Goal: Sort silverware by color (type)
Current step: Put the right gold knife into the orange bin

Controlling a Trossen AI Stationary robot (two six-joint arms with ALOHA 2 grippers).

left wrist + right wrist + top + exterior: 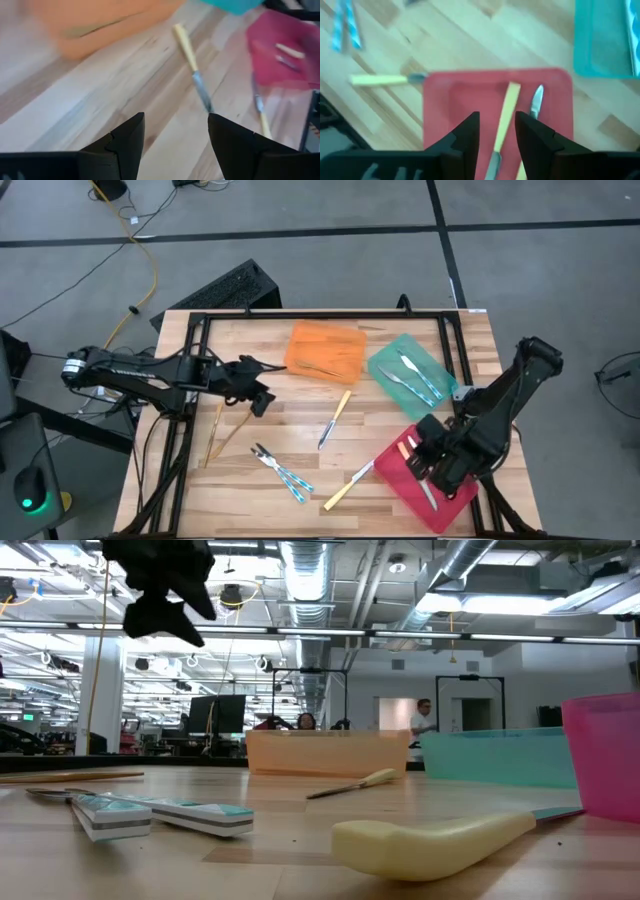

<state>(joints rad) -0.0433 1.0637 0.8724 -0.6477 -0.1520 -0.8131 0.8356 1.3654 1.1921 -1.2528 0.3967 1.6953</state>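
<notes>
The left pincer [262, 398] hangs above the bare wooden desk [290, 430] with its dark fingers [125, 137] spread and nothing between them. The right pincer [432, 463] hovers over the red tray [455, 100], its jaws partly parted and empty; directly beyond them, a yellow-handled knife [506, 120] lies in the tray beside a second one with its silver blade [536, 102] showing, both lying lengthwise along the tray.

The trays are shallow, smooth plastic with rounded corners. The orange tray [325, 352] holds thin gold utensils; the teal tray [385, 360] holds two blue-handled pieces [420, 377] lying diagonally. On the planked desk, another yellow-handled knife [335, 418] lies mid-desk with its blade toward the front edge, and one more [348, 485] lies beside the red tray. Two blue-handled utensils [285, 473] lie crossed near the front, and two slim gold pieces [220, 432] lie under the left arm, running front to back
</notes>
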